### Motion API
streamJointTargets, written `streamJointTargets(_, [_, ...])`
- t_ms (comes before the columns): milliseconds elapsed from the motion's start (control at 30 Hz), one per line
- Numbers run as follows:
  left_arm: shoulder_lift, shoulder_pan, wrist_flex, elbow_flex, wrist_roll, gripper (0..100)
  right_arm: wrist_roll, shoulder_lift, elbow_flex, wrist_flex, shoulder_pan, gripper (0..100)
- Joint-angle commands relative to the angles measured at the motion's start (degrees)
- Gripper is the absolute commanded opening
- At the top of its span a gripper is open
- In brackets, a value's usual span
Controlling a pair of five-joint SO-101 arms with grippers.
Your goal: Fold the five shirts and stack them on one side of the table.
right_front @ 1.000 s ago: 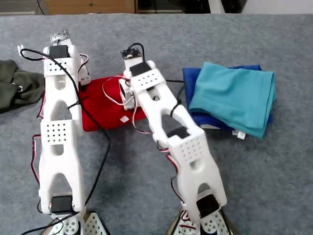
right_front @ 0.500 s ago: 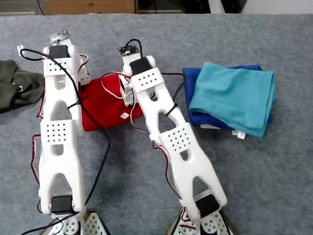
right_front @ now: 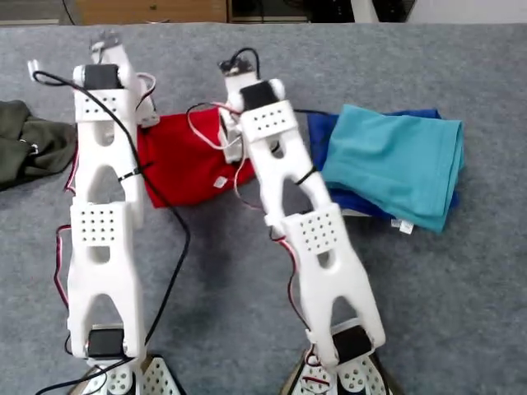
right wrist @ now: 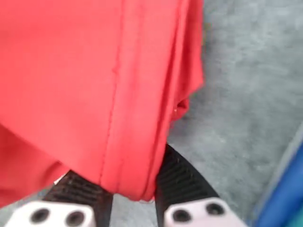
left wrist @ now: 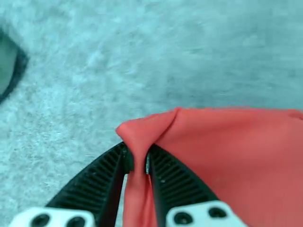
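Far left on the tabletop [right_front: 461,296]: a crumpled dark green shirt [right_front: 29,148]. The left claw [left wrist: 137,152] pinches a corner of the red shirt [right_front: 185,164], which sits between the arms. The right claw [right wrist: 135,182] pinches its opposite, folded edge. Far right: a folded teal shirt [right_front: 395,164] lies on a blue shirt [right_front: 323,136].
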Motion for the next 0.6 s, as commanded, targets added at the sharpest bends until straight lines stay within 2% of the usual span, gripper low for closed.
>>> streamJointTargets(0, [-9.63, 3.78, 0.70, -0.09, 0.00, 2, 1.49, -12.18, 5.85, 1.23, 2.51, 0.1])
streamJointTargets(233, [-18.42, 10.90, -0.97, -0.09, 5.01, 2, 3.34, -30.99, 18.15, 1.23, 12.00, 0.1])
streamJointTargets(433, [-17.89, 18.29, -8.44, 0.35, 5.36, 2, 7.65, -46.90, 31.34, 0.88, 22.46, 0.1])
streamJointTargets(567, [-15.78, 24.00, -15.03, 0.26, 9.05, 2, 10.37, -56.31, 38.99, 0.00, 30.73, 0.1])
